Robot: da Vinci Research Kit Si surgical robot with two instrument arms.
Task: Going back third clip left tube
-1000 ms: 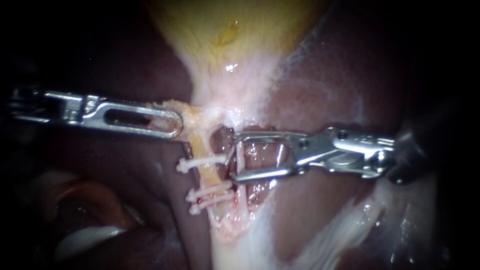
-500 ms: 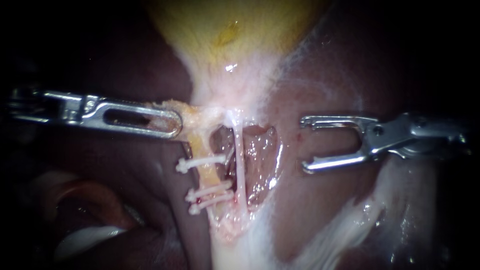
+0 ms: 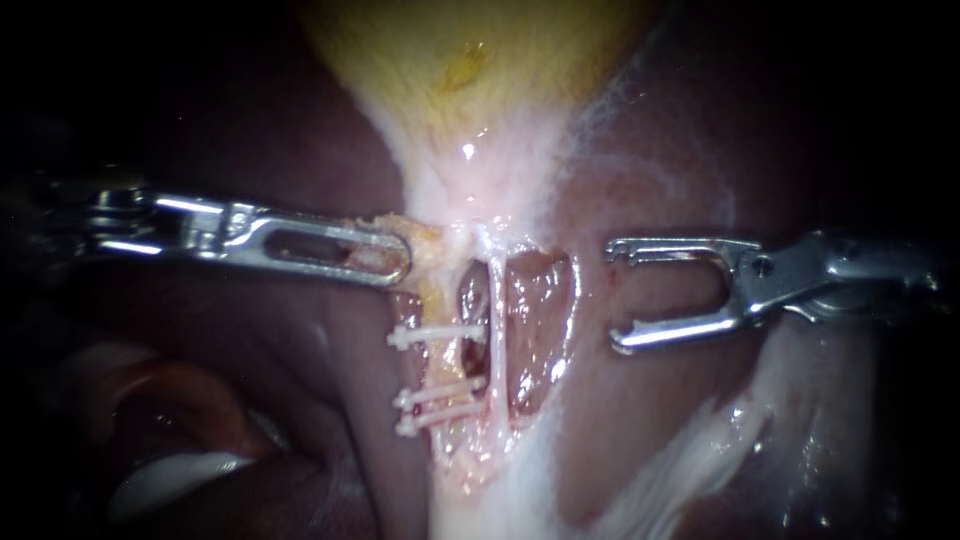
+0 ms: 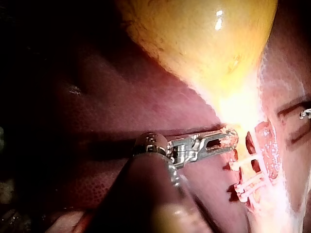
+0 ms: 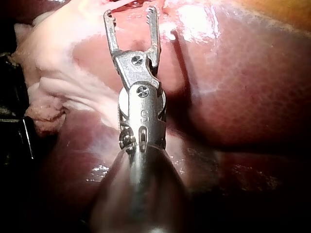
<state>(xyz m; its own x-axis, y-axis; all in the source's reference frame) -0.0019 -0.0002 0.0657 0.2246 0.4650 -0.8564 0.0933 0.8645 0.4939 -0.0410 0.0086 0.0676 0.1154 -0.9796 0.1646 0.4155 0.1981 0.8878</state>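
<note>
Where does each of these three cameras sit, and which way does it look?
Endoscope view: close up, facing the clips on the left tube; left instrument, gripping tissue, enters from the left, right instrument from the right.
Left wrist view: on the left arm, looking along the left instrument toward gallbladder and clips.
Right wrist view: on the right arm, looking along the right instrument over the liver.
Endoscope and left wrist share the clips.

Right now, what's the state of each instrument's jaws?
Left instrument: jaws shut on tissue.
Right instrument: jaws open, holding nothing.
</note>
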